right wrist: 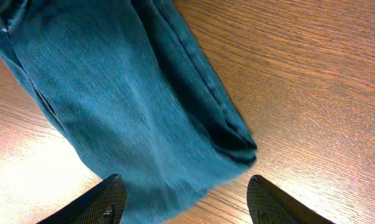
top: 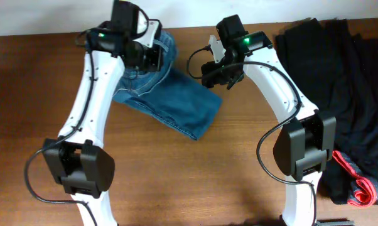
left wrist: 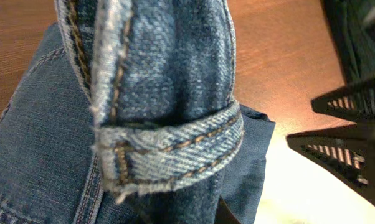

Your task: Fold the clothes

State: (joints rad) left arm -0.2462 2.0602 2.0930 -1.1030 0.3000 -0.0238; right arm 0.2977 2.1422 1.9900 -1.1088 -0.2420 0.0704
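Note:
The clothes, a pair of blue denim jeans (top: 176, 103), lie folded on the brown table between the two arms. My left gripper (top: 152, 55) is over their far end and shut on a bunched fold with a stitched hem (left wrist: 175, 146), which fills the left wrist view and hides the fingertips. My right gripper (top: 221, 75) hangs open just right of the jeans. In the right wrist view the jeans' lower end (right wrist: 137, 106) lies below and between its spread fingers (right wrist: 109, 199), untouched. That gripper's dark fingers (left wrist: 349, 146) also show at the right of the left wrist view.
A heap of black garments (top: 346, 75) covers the table's right side. A small red-pink item (top: 358, 182) lies at its near end. The table's back edge (top: 38, 34) meets a white wall. Bare wood (top: 195, 176) lies in front of the jeans.

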